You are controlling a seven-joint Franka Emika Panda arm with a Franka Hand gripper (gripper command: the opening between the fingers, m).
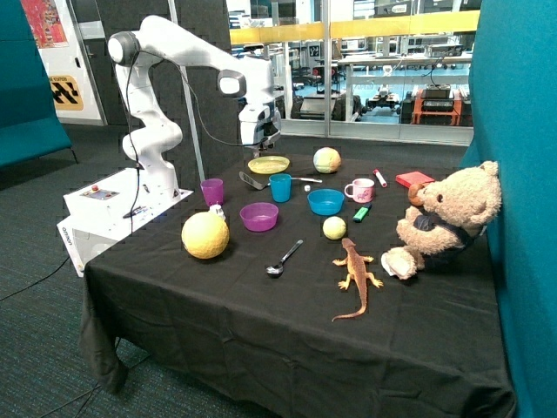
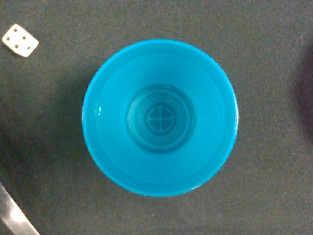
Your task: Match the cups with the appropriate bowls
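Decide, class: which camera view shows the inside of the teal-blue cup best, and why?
The wrist view: it looks straight down into the teal-blue cup, showing its empty bottom and embossed ring. The outside view shows only the cup's side, upright between yellow plate and blue bowl.

yellow ball (image 1: 205,235) | spoon (image 1: 284,259) | orange lizard (image 1: 355,275) | teddy bear (image 1: 448,219) | yellow plate (image 1: 268,165) | die (image 2: 20,40)
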